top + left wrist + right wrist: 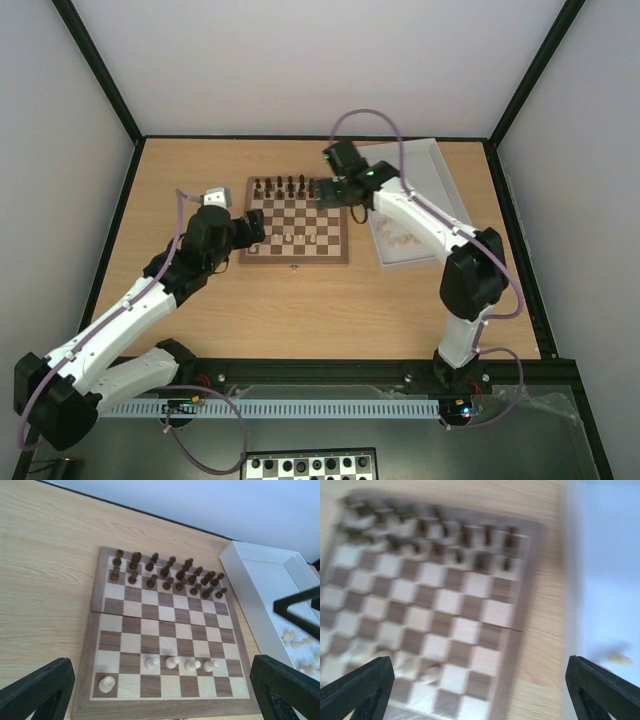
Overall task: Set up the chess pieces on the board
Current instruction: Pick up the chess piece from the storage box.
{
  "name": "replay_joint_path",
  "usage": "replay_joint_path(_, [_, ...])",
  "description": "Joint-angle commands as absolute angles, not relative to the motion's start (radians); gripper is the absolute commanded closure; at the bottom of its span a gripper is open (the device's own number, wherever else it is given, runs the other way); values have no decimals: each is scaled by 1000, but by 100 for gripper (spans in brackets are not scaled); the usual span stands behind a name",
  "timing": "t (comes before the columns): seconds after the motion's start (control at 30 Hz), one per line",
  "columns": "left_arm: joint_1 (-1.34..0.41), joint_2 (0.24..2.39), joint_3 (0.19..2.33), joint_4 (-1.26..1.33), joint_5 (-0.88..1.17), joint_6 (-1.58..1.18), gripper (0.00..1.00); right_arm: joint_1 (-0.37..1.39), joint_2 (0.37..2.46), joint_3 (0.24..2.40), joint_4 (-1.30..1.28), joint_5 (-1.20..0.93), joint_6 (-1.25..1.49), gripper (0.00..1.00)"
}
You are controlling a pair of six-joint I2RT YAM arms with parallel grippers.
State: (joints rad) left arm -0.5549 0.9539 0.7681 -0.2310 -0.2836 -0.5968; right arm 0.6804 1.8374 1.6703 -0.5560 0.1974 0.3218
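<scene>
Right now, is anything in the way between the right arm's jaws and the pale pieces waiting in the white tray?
Only the tray's side wall: the open jaws hang over the board's right edge, and the pale pieces lie just beyond it. Nothing else visible.

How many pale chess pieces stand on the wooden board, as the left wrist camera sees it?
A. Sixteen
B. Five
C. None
B: the left wrist view shows five pale chess pieces on the board, one alone on a near corner square and four side by side in the row behind it.
</scene>
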Motion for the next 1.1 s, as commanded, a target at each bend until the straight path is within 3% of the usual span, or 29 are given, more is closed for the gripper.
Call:
replay_joint_path(0.0, [-550,1028,832,-216,-182,-581,1,548,1780,1564,-571,248,382,10])
replay_joint_path(0.17, [-552,1067,839,-186,-144,-569,1,426,1720,1443,-546,297,399,31])
replay_joint_path(0.27, [-553,1062,833,-165,-121,-566,1,347,1685,1359,-511,294,405,36])
replay_joint_path(0.43, [-554,1069,828,-147,-107,-563,0,269,1695,1314,-496,284,391,37])
replay_joint_path(1.07, [-565,1080,839,-162,-147,-536,0,224,1822,1327,-453,247,379,59])
